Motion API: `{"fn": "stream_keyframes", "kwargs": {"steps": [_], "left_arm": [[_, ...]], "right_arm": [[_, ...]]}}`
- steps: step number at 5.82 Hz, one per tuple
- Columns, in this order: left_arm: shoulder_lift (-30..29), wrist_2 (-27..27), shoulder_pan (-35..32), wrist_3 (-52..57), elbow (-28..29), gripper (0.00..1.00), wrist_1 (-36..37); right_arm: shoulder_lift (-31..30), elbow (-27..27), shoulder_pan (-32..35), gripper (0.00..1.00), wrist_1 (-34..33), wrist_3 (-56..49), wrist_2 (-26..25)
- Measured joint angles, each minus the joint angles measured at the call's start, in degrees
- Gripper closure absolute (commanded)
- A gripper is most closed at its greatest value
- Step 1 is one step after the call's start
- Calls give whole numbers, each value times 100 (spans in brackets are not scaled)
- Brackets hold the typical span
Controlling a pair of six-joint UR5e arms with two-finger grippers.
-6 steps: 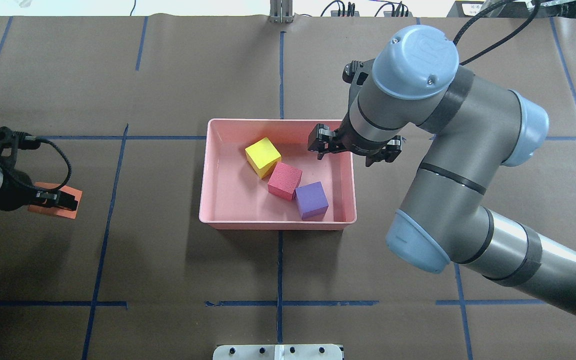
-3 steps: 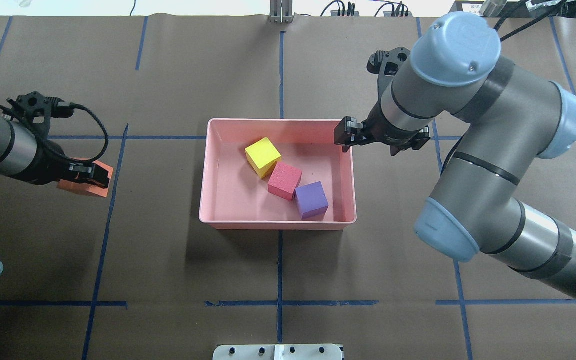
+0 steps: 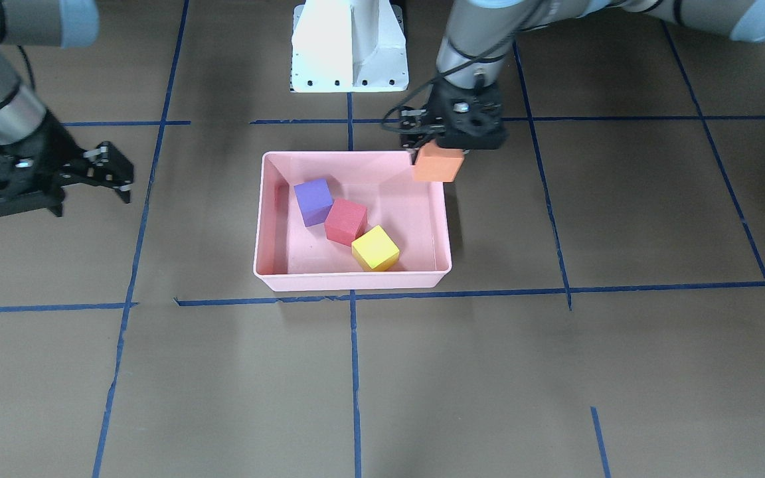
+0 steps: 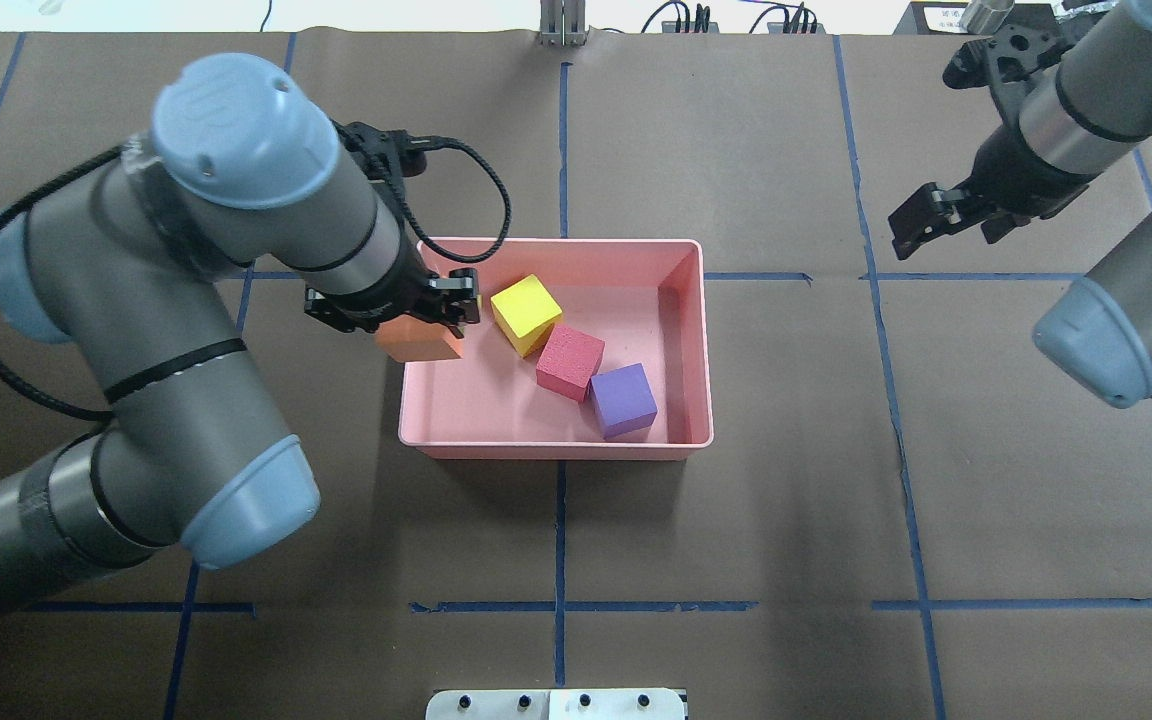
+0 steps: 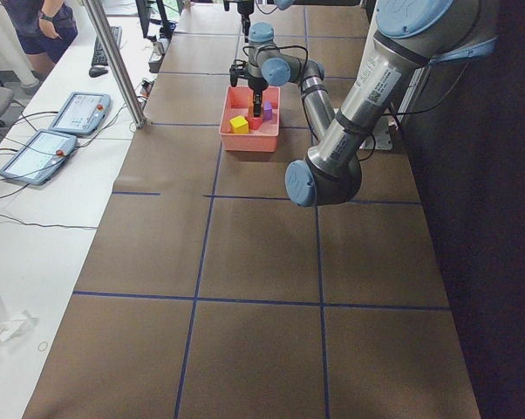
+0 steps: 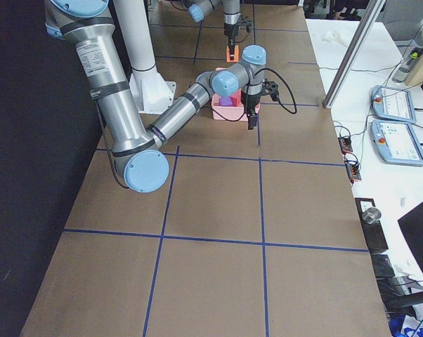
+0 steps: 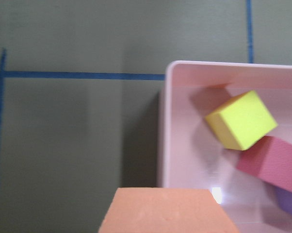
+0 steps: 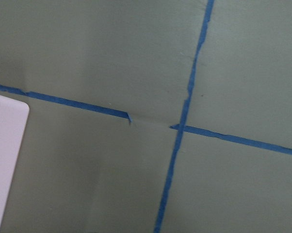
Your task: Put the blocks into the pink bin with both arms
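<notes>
The pink bin (image 4: 556,447) sits mid-table and holds the yellow block (image 4: 526,314), the red-pink block (image 4: 569,362) and the purple block (image 4: 623,400). My left gripper (image 4: 414,325) is shut on the orange block (image 4: 419,343) and holds it in the air over the bin's left rim. The front view shows this block (image 3: 437,164) above the bin's corner (image 3: 349,282). The left wrist view shows the orange block (image 7: 168,213) close up, with the yellow block (image 7: 240,120) inside the bin (image 7: 163,126). My right gripper (image 4: 911,232) is open and empty, far right of the bin; it also shows in the front view (image 3: 117,174).
The white pedestal (image 3: 349,46) stands at the robot's side of the table, behind the bin. Blue tape lines (image 8: 177,126) cross the brown table cover. Tablets (image 5: 36,153) lie on the white bench across the table.
My left arm has carried the orange block from the table's far left to the bin's left rim. My right arm has drawn back from the bin's right rim to the far right.
</notes>
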Motion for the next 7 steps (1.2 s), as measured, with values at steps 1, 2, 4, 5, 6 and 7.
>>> {"fn": "stream_keyframes", "kwargs": {"steps": [1,2,4,5,6,7], "left_arm": [[-121,133,98,-38,135,0,-13],[-30,163,69,323,45,0,44],[638,-60,-458,1792,-411,0,178],[1062,-486,-1059,2823,-498,0,193],[1526,-927,-1799,4003,-501,0,199],[2034,-1319,-2564,5137,-476,0,200]], "right_arm": [[-355,7,382,0,8,-701,188],[-742,24,794,0,11,-1426,378],[-1531,28,1707,0,1,-2956,693],[-1916,13,2096,0,-1,-3608,733],[-2301,1,2468,0,-1,-4137,745],[-2676,-8,2813,0,-1,-4483,740]]}}
